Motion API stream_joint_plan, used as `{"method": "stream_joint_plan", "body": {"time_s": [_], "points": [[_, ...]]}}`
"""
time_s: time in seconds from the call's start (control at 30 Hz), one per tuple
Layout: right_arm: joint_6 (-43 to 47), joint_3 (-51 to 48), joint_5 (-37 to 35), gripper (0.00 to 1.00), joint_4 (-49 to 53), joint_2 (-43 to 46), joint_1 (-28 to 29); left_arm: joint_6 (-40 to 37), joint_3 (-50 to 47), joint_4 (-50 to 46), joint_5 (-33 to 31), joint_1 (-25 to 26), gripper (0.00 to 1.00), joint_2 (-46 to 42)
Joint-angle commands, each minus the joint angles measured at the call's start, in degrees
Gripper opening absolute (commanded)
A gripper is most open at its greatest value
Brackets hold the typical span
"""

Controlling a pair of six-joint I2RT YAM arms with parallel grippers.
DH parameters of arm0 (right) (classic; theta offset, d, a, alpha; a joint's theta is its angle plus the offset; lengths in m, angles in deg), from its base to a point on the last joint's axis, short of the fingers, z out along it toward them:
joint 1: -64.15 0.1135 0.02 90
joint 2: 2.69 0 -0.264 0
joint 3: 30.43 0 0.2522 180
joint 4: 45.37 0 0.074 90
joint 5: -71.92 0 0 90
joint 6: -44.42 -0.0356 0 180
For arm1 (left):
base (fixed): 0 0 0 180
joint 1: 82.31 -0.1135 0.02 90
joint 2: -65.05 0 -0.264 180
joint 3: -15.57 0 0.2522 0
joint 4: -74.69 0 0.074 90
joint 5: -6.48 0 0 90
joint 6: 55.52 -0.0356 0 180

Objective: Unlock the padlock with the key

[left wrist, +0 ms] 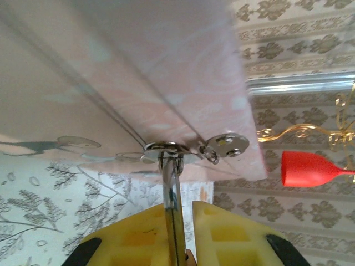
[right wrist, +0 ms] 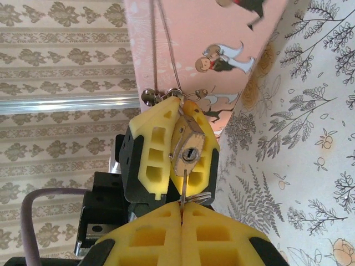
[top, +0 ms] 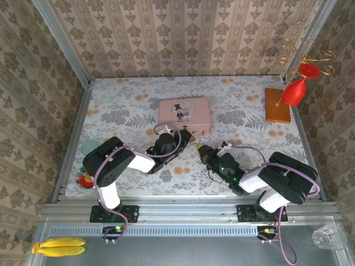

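Top external view: the left hand [top: 178, 138] and the right hand [top: 201, 149] meet nose to nose just in front of the pink tin [top: 184, 113], which sits near the middle of the flowered bench [top: 133, 105]. The lock itself is too small here to judge.

Left wrist view: the padlock [left wrist: 172, 194] shows as its thin silver shackle, threaded through the clasp on the tin's front edge and running down between the left hand's yellow fingers [left wrist: 133, 235]. The fingers stand narrow, pinched on the lock.

Right wrist view: the brass body [right wrist: 187, 149] is clamped between the left hand's pads with its keyhole face turned toward this camera. The right hand is fully closed on the key [right wrist: 183, 185], whose thin blade rises from between the pads to the keyhole. Whether the tip has entered, I cannot tell.

Handling, as I judge it: the padlock is small, light, rigid metal with smooth faces, so it will slip or twist in soft pads under turning force. It also hangs from the clasp, so it would swing if let go. The flat sides of the body are the right hold, leaving the keyhole face and shackle free. The key is stiff but thin, and is best gripped at its broad head so it does not roll in the pads. The tin looks light and may slide if pushed.
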Motion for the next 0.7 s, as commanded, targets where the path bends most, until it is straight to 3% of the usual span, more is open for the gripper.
{"method": "stream_joint_plan", "body": {"time_s": [0.0, 0.67], "points": [[-1.61, -0.90, -2.59, 0.00, -1.17, 0.78, -0.35, 2.15, 0.47, 10.90, -1.76, 0.55, 0.00, -1.12], [0.55, 0.07, -3.50, 0.00, -1.49, 3.18, -0.33, 3.65, -0.83, 13.78, -2.33, 1.82, 0.00, -0.70]]}}
